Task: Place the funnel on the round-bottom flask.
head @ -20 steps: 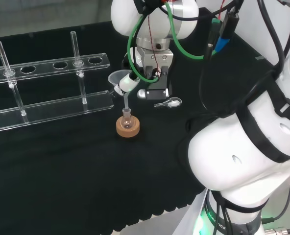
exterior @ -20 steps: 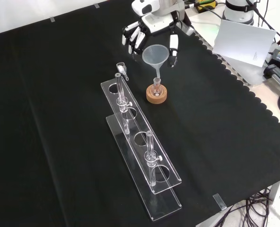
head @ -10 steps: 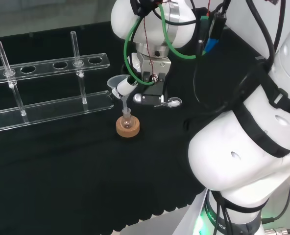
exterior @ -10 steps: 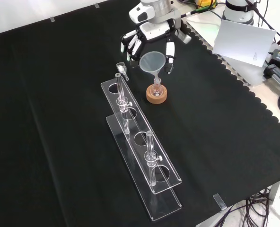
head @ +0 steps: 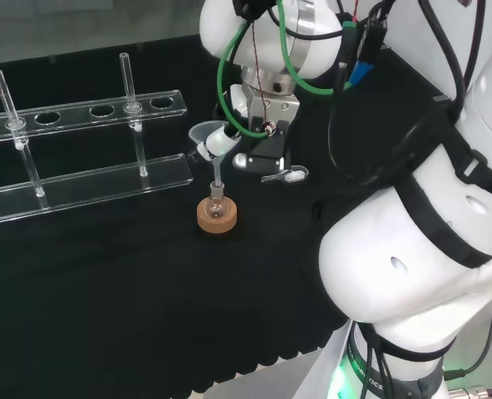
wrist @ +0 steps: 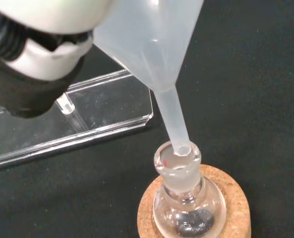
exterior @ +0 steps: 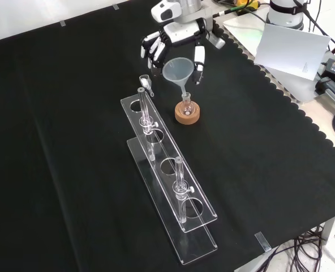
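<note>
Hand [exterior: 179, 35] tilts funnel [exterior: 175, 71]; stem apparently entering flask [wrist: 186, 198].

Hand [exterior: 176, 35] with pinching fingers [exterior: 198, 56]

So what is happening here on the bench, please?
The robot's hand holds a translucent funnel over a small round-bottom flask that sits on a cork ring. In the wrist view the funnel's stem tip is at the flask's mouth, tilted and not seated. A clear tube rack stands beside them, untouched.
</note>
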